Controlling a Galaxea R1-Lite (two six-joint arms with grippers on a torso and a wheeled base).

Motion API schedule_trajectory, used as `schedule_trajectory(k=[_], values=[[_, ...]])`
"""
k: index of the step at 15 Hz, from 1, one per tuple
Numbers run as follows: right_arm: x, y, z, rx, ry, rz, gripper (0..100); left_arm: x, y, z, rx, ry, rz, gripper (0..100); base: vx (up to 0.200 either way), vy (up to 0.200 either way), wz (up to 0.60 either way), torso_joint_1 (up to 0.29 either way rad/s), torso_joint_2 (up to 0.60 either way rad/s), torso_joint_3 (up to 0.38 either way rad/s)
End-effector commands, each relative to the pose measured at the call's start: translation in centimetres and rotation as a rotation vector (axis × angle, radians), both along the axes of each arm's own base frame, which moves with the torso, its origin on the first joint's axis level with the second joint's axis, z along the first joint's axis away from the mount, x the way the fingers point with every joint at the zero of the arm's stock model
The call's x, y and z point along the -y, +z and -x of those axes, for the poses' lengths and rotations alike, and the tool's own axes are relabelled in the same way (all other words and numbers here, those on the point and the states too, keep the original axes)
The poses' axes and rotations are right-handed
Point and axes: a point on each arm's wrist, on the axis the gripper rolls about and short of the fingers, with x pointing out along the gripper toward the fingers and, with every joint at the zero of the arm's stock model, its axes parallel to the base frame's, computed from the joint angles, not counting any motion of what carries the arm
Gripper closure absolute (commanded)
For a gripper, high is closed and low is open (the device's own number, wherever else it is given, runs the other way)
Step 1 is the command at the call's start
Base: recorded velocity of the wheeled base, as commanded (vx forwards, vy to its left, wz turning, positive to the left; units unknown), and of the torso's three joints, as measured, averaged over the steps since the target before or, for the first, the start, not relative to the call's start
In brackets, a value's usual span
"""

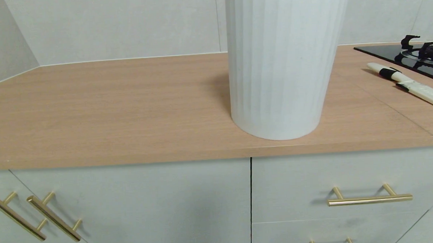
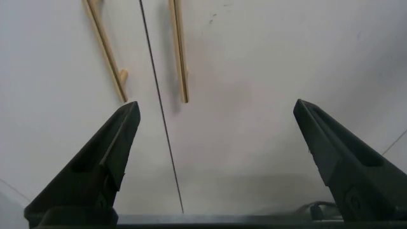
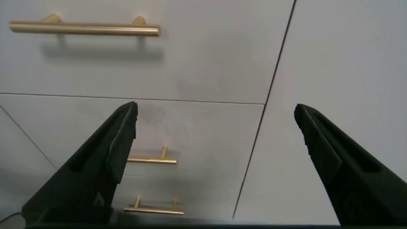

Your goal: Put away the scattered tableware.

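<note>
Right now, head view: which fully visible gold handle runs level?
The top right drawer's handle, below the white container; the two left door handles slant.

Notes on my left gripper (image 2: 216, 104): two fingers (image 2: 95, 172), matte black, no gloss. Each is a long wedge, broad at the base and narrowing to a blunt tip. The sides are flat and faceted with hard edges. The bevelled faces read a shade greyer than the rest. A dark straight bar (image 2: 210, 222) runs between the finger bases. A small pale curved part (image 2: 318, 207) sits by one base; I cannot tell what it is.

My right gripper (image 3: 215, 107): a matching pair, in the same black, with the same taper and the same bevelled facets. A dark strip runs along the bases here too.
</note>
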Motion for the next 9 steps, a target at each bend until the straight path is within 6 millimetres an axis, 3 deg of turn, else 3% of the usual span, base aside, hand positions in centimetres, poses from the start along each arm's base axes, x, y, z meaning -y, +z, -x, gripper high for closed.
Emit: schedule_trajectory(k=[1,4,9], values=[[0.0,0.0,-0.02,-0.002,0.001,0.001,0,0.0,0.01,0.0,0.001,0.001,0.001,0,0.0,0.0,0.0,0.0,0.0,0.0],[0.0,0.0,-0.02,-0.002,0.001,0.001,0,0.0,0.01,0.0,0.001,0.001,0.001,0,0.0,0.0,-0.6,0.001,0.0,0.002],[0.0,0.0,-0.02,-0.002,0.001,0.001,0,0.0,0.01,0.0,0.001,0.001,0.001,0,0.0,0.0,0.0,0.0,0.0,0.0]])
